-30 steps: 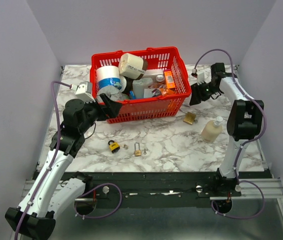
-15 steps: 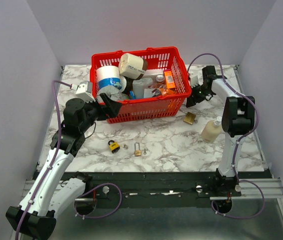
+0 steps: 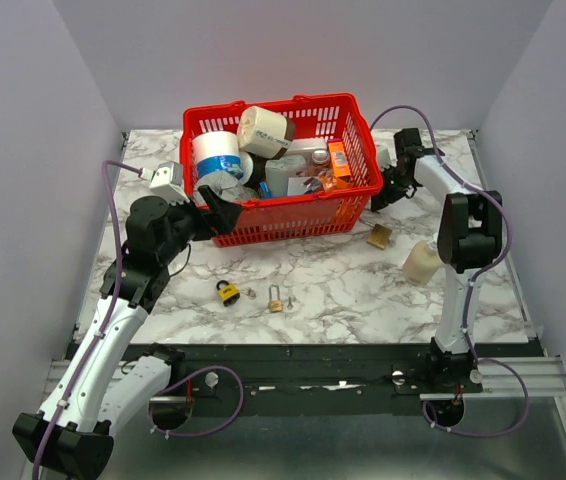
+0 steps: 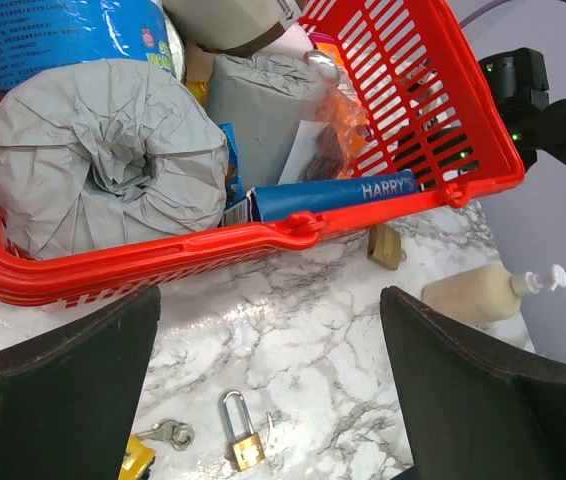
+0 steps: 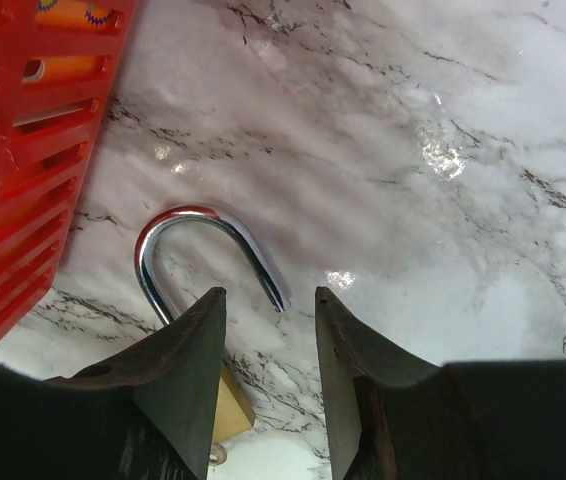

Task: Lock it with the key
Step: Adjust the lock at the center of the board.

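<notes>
A brass padlock (image 3: 379,236) with its shackle swung open lies on the marble by the red basket's right front corner. In the right wrist view its chrome shackle (image 5: 198,245) lies just ahead of my fingers and its brass body (image 5: 229,402) shows below the left finger. My right gripper (image 3: 376,198) (image 5: 266,310) hovers over it, open and empty. A small brass padlock (image 3: 276,301) (image 4: 240,440), a key on a ring (image 3: 250,293) (image 4: 168,433) and a yellow padlock (image 3: 227,292) (image 4: 135,462) lie near the front. My left gripper (image 3: 221,212) (image 4: 268,300) is wide open and empty at the basket's left front.
The red basket (image 3: 293,218) (image 4: 293,225), full of packets and rolls, stands at the back centre. A cream pump bottle (image 3: 424,260) (image 4: 488,292) lies right of the open padlock. The basket's wall (image 5: 23,150) is close to the right gripper's left side.
My right gripper has swung left toward the basket's right side and come down over the open padlock. The left arm and the locks have not moved.
</notes>
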`<action>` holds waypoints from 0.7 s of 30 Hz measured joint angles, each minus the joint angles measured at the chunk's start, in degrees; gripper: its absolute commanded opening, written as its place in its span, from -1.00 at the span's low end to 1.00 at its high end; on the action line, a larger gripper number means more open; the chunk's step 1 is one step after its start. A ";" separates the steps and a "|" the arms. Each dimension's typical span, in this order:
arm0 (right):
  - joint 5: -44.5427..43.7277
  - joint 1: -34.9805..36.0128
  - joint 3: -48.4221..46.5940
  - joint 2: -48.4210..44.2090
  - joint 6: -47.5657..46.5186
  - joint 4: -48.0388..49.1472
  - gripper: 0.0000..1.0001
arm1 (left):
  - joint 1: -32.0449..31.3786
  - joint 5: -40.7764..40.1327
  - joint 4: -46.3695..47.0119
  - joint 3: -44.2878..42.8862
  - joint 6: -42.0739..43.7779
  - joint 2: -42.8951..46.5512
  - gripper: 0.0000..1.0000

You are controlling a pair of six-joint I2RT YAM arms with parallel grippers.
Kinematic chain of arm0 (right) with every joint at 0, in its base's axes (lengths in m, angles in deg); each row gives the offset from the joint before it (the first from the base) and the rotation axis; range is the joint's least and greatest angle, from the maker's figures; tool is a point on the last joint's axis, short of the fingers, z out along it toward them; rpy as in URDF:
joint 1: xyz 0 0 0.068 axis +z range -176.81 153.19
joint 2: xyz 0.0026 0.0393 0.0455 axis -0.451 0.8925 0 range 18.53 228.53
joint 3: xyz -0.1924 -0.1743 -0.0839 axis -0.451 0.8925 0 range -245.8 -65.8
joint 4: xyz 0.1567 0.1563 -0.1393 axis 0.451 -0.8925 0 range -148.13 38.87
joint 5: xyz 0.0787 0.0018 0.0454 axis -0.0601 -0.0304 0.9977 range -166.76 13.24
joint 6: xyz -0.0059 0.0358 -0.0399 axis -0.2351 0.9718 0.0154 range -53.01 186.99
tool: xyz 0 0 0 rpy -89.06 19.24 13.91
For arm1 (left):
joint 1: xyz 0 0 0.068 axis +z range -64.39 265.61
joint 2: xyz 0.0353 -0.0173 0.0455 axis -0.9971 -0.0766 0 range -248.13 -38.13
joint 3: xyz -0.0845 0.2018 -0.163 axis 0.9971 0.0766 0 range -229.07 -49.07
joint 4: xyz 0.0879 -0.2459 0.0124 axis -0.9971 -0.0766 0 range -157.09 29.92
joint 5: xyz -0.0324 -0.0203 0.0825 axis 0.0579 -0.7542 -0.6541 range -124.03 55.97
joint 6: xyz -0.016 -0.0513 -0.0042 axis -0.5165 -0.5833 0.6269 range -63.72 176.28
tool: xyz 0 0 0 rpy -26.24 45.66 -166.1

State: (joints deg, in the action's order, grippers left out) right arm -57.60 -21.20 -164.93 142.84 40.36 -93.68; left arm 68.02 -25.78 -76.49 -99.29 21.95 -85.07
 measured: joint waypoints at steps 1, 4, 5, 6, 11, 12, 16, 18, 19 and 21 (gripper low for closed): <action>-0.28 0.07 -0.26 0.11 0.04 -0.20 -0.04 | 0.00 0.00 -0.02 0.00 0.00 0.00 0.97; -1.53 0.68 -2.16 1.11 0.13 -1.68 -0.03 | 0.02 0.00 -0.02 0.00 -0.02 0.00 0.97; -1.88 0.83 -3.06 1.68 0.17 -2.34 -0.03 | 0.02 0.00 -0.02 0.00 -0.02 -0.02 0.97; -2.21 0.96 -3.85 2.25 0.22 -2.80 -0.03 | 0.02 0.00 -0.02 0.00 -0.02 -0.02 0.97; -3.98 1.70 -6.01 4.00 0.28 -5.70 -0.02 | 0.39 0.02 -0.09 0.00 0.00 -0.37 0.97; -4.50 1.95 -6.80 4.39 0.31 -6.78 -0.02 | 0.42 0.02 -0.17 0.00 0.00 -0.50 0.97; -5.75 2.56 -9.44 5.86 1.03 -9.25 -0.01 | 0.66 0.09 -0.98 -0.02 0.00 -1.01 0.97; -6.40 2.69 -11.21 6.88 1.20 -10.62 0.00 | 0.72 0.11 -1.44 -0.02 0.02 -1.27 0.97; -6.67 2.73 -12.39 7.58 1.29 -11.52 0.00 | 0.72 0.13 -1.70 -0.02 0.02 -1.36 0.97; -7.28 2.91 -14.64 8.96 1.38 -12.74 0.00 | 0.74 0.13 -2.10 -0.02 0.02 -1.49 0.97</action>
State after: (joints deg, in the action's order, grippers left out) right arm -64.88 -18.30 -179.58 151.80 41.74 -106.42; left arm 68.77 -25.65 -78.59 -99.31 21.98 -86.56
